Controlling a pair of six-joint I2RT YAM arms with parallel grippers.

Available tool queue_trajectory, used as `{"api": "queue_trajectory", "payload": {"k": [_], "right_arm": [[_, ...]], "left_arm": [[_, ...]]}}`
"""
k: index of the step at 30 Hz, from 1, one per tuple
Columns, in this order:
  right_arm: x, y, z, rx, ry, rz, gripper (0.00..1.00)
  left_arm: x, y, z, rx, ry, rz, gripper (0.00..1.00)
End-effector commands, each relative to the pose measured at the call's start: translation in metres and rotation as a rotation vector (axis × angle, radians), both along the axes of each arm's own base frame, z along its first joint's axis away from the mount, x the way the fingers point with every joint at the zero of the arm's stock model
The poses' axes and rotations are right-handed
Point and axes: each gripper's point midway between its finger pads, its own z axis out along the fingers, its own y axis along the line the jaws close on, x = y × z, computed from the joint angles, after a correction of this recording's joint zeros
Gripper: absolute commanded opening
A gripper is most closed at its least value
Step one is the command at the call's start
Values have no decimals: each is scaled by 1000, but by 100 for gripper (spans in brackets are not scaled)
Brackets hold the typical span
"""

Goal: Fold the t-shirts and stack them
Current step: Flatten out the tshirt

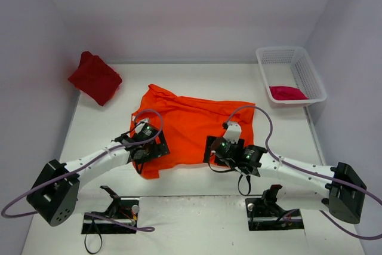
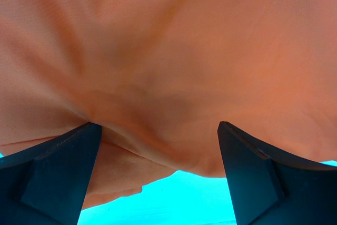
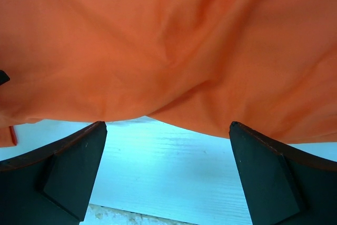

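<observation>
The bright orange t-shirt (image 1: 194, 123) lies spread and wrinkled in the middle of the table. It fills the left wrist view (image 2: 168, 51) and the right wrist view (image 3: 168, 40). My left gripper (image 1: 150, 141) is open over the shirt's near left edge, its fingers (image 2: 58, 167) wide apart with the hem between them. My right gripper (image 1: 222, 146) is open at the shirt's near right edge, its fingers (image 3: 68, 167) astride bare table just short of the hem. The dark red t-shirt (image 1: 95, 77) lies folded at the far left. The crimson-pink t-shirt (image 1: 287, 92) lies in the basket.
A white plastic mesh basket (image 1: 316, 85) stands at the far right by the right wall. Walls close the table on the left, back and right. Two black mounts (image 1: 110, 210) sit at the near edge beside the arm bases.
</observation>
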Motion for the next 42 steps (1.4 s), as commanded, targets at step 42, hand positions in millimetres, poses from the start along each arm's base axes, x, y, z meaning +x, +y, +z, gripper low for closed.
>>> {"api": "queue_trajectory", "payload": {"k": [42], "right_arm": [[-53, 1, -61, -35, 145, -38, 99]], "left_arm": [[50, 32, 1, -11, -51, 96, 87]]}}
